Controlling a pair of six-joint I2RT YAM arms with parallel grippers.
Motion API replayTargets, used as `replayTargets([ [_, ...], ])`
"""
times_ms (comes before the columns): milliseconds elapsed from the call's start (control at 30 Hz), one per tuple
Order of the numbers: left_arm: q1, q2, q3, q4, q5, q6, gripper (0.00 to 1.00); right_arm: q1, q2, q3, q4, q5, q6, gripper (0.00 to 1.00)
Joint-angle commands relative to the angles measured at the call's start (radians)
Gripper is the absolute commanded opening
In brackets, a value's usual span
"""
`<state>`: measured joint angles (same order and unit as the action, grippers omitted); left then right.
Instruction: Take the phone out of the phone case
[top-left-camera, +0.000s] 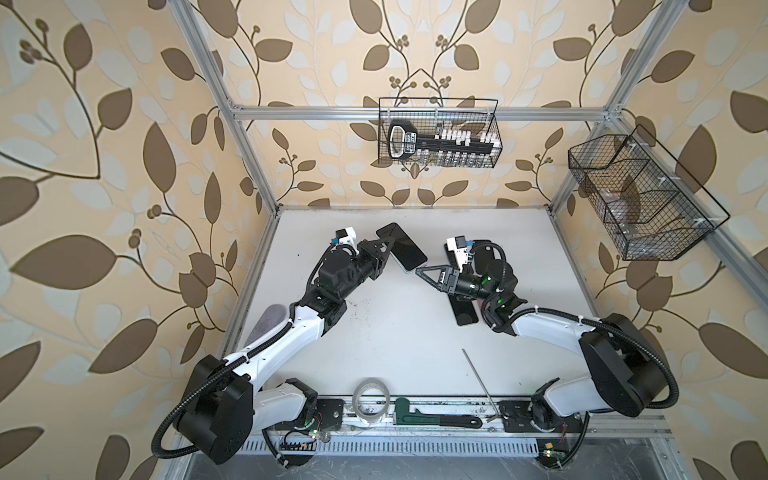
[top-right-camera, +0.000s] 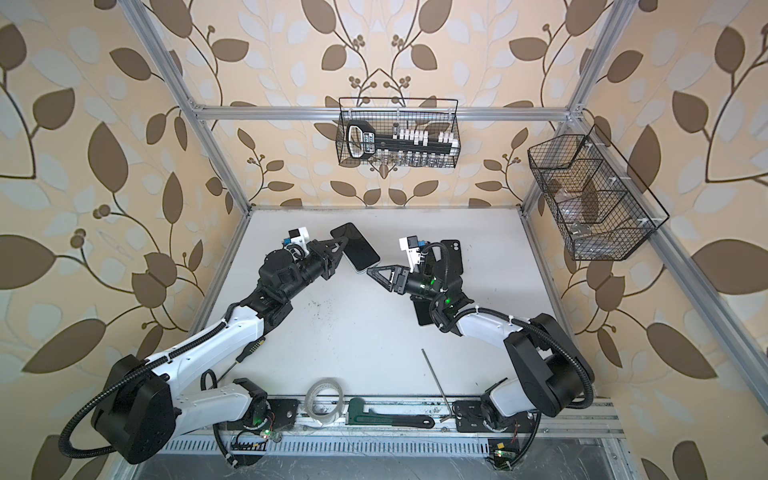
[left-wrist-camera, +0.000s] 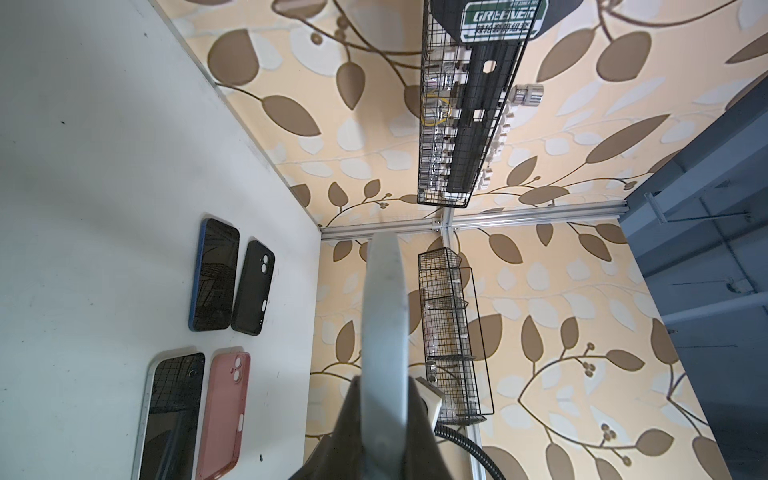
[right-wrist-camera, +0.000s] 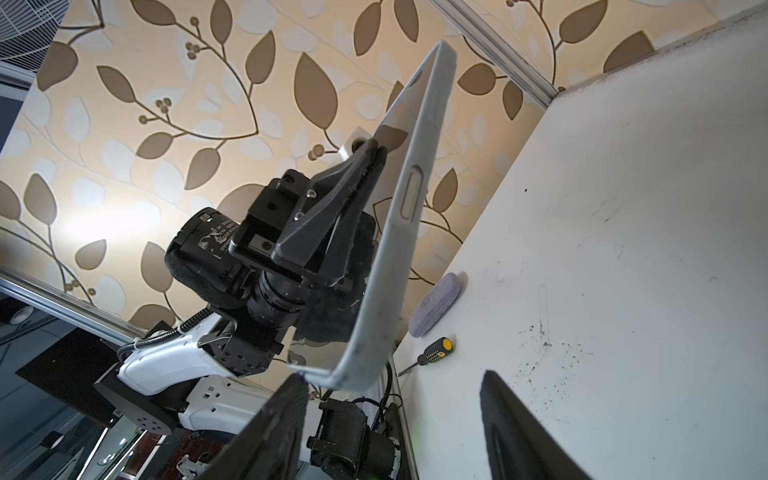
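1. Well, the phone (top-left-camera: 405, 247) hangs above the far-middle desk (top-left-camera: 395, 332), inside its pale case (right-wrist-camera: 409, 232), with the left fingers (top-left-camera: 380, 245) clamped on its left side.
2. The right fingers (top-left-camera: 430, 274) stand apart at its near corner. Peeling looks next, and they must pinch only the case lip.
3. Spare phones (left-wrist-camera: 214, 274) and empty cases (left-wrist-camera: 253, 286) lie under the right arm, and nothing blocks.

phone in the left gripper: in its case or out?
In. The pale case wraps edge and corner around the glossy screen of the phone; the left gripper is shut on it.
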<state>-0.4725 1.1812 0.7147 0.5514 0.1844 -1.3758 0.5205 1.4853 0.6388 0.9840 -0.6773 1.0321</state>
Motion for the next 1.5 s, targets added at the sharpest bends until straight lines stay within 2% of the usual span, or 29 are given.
replayTargets([
  [0, -0.049, -0.045, 0.023, 0.198, 0.075, -0.076, 0.00, -0.005, 0.054, -0.009, 0.058, 0.028, 0.064, 0.65],
  [533, -0.054, -0.023, 0.027, 0.314, 0.084, -0.121, 0.00, -0.041, 0.195, -0.074, 0.262, 0.048, 0.191, 0.61],
  [867, -0.057, -0.011, 0.029, 0.360, 0.089, -0.131, 0.00, -0.049, 0.210, -0.086, 0.239, 0.073, 0.196, 0.58],
  [1033, -0.058, -0.020, 0.033, 0.311, 0.087, -0.089, 0.00, -0.047, 0.199, -0.095, 0.257, 0.072, 0.190, 0.57],
  [1233, -0.057, -0.026, 0.045, 0.228, 0.072, 0.001, 0.00, -0.043, 0.113, -0.118, 0.236, 0.046, 0.118, 0.57],
  [1467, -0.055, -0.041, 0.090, 0.062, 0.041, 0.135, 0.00, -0.020, -0.086, -0.070, -0.082, 0.008, -0.112, 0.60],
])
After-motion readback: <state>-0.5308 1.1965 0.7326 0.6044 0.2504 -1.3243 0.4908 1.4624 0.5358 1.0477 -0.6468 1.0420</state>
